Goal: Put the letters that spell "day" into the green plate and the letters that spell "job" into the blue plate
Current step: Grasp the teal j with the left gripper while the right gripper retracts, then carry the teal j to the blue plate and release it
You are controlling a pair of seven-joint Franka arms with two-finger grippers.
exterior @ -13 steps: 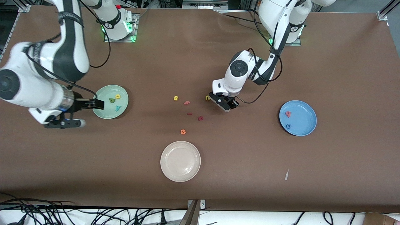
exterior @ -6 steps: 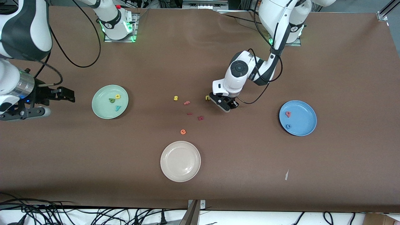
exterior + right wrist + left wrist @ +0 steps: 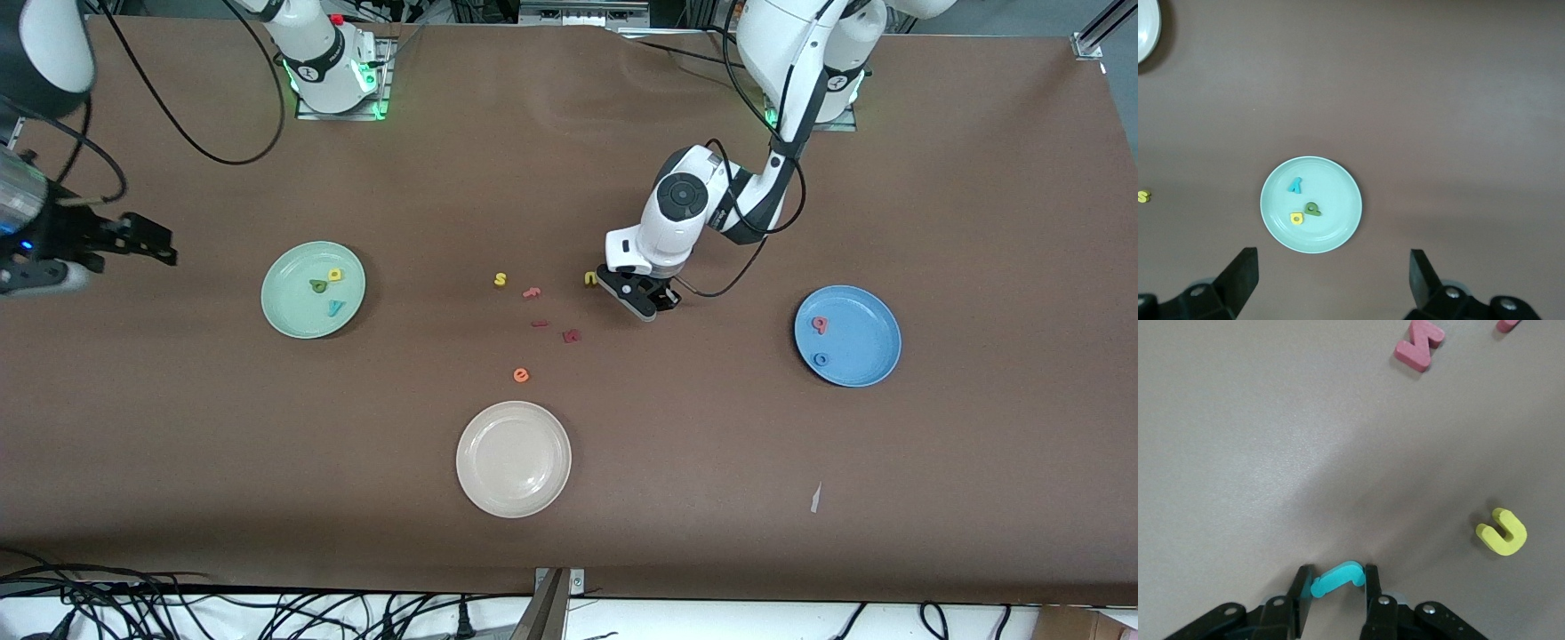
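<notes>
Teal j [image 3: 1335,579] sits pinched in our left gripper [image 3: 1336,593] at the tabletop [image 3: 711,462], just beside the yellow u [image 3: 1501,532]. Our right gripper [image 3: 1331,277] hangs spread wide, empty, near the green plate [image 3: 1338,230] holding d, a, y. Blue plate [image 3: 867,342] holds b and o.

Bare table is lying between the left gripper [image 3: 647,303] and the blue plate [image 3: 867,373]; the yellow u [image 3: 590,279] is sitting just beside that gripper.
</notes>
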